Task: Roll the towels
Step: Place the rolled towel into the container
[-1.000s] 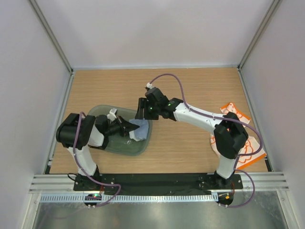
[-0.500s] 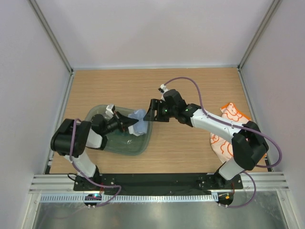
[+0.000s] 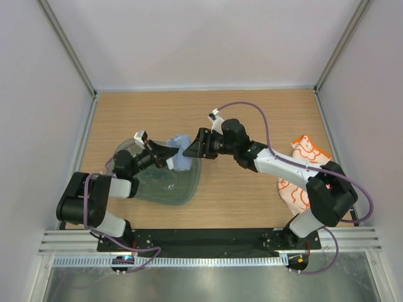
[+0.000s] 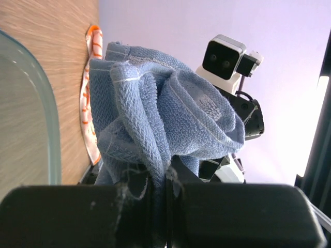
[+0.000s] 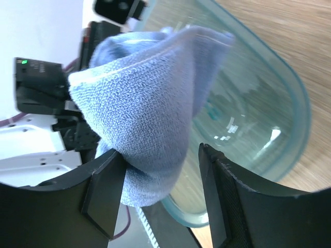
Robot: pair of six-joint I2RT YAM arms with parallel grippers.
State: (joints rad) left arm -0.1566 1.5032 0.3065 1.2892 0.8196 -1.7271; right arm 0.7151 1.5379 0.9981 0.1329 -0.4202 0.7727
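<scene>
The pale blue towel (image 3: 181,151) hangs bunched over the far right rim of the blue-green tray (image 3: 151,189). My left gripper (image 3: 170,153) is shut on the towel's lower fold (image 4: 155,129), lifted above the tray. My right gripper (image 3: 191,150) is open, its fingers (image 5: 103,196) either side of the towel's end (image 5: 150,129), the left finger touching it. An orange and white patterned towel (image 3: 305,173) lies at the table's right edge, partly under the right arm; a strip of it shows in the left wrist view (image 4: 88,103).
The tray's rim (image 5: 289,103) curves below the towel in the right wrist view. The enclosure's white walls (image 3: 208,44) surround the wooden table (image 3: 252,201). The right arm's purple cable (image 3: 252,110) loops above the table.
My left gripper has risen with the blue towel. My right gripper pulled back right, then closed in on the towel's end again.
</scene>
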